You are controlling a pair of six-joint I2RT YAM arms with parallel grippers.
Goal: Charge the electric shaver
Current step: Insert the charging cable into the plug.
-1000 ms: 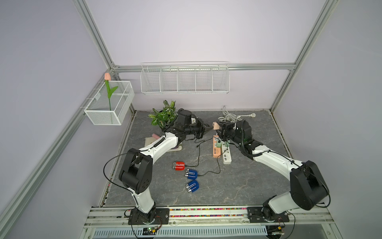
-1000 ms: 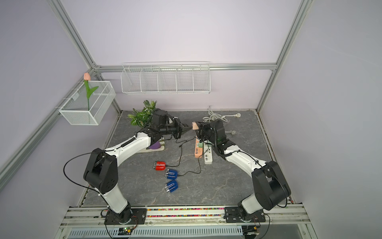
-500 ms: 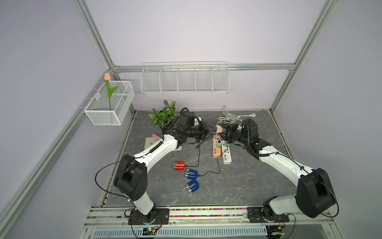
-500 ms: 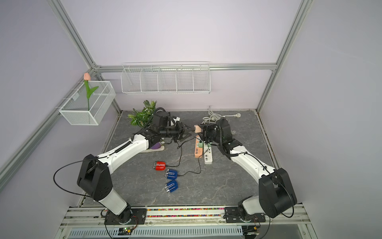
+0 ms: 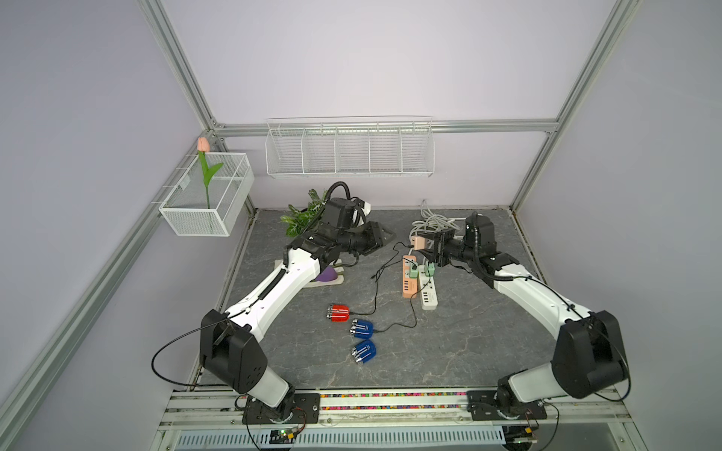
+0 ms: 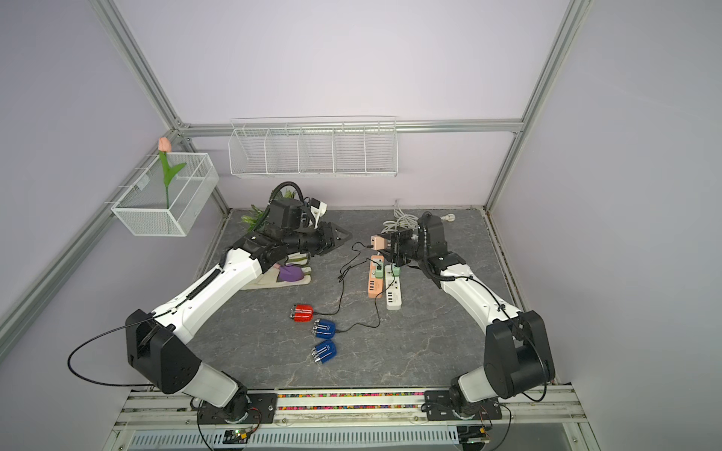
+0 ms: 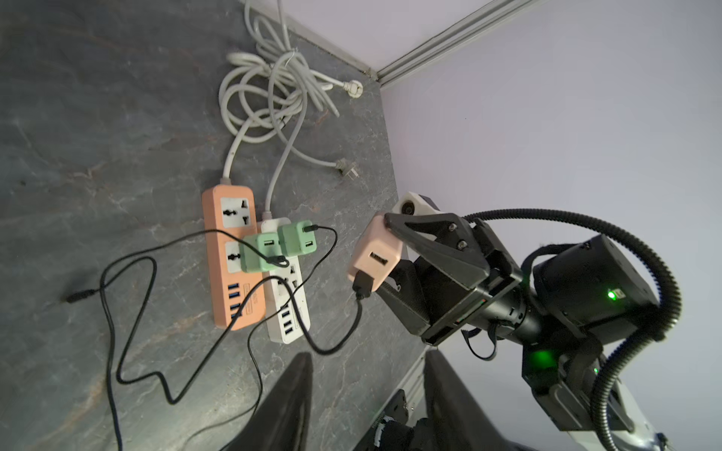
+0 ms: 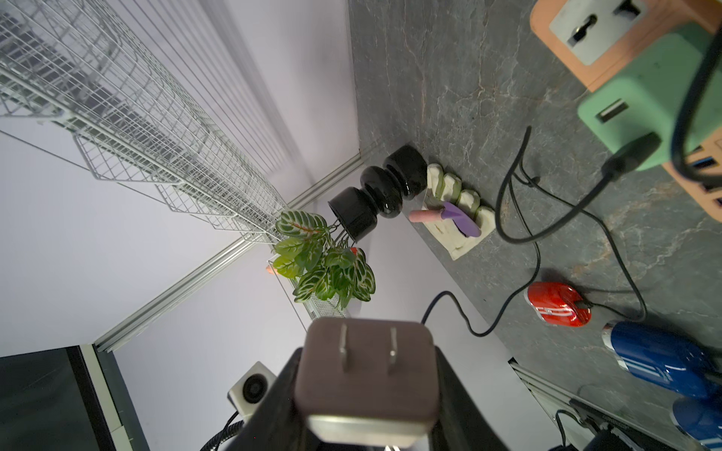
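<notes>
The right pincer point(image 7: 385, 254) pinches a pink wall charger point(image 7: 373, 255) by its sides and holds it up in the air, near the far end of the orange power strip point(image 7: 230, 254). A black cable point(image 7: 361, 312) is plugged into the front of the charger. The right wrist view shows its two metal prongs point(image 8: 343, 347) sticking out bare, not in any socket. The left pincer point(image 5: 385, 236) hangs across from it with a gap between them. Its fingers point(image 7: 293, 398) are partly open and hold nothing. Three electric shavers lie in a row on the gray bench point(image 5: 469, 343), closer to the robot's base than the strips: a red shaver point(image 5: 338, 312), a middle blue shaver point(image 5: 362, 328) and a last blue shaver point(image 5: 364, 351). The red one and the middle blue one each have a black wire going into one end. The last blue one lies alone, apart from the wires. A white power strip point(image 7: 289, 320) lies right beside the orange one. One green charger point(image 7: 260, 252) is plugged into the orange strip and a second green charger point(image 7: 297, 238) into the white strip, each with a black wire in it. A loose wire end point(image 7: 74, 298) lies flat on the bench. The wires cross over each other, so I cannot tell which wire goes where.
</notes>
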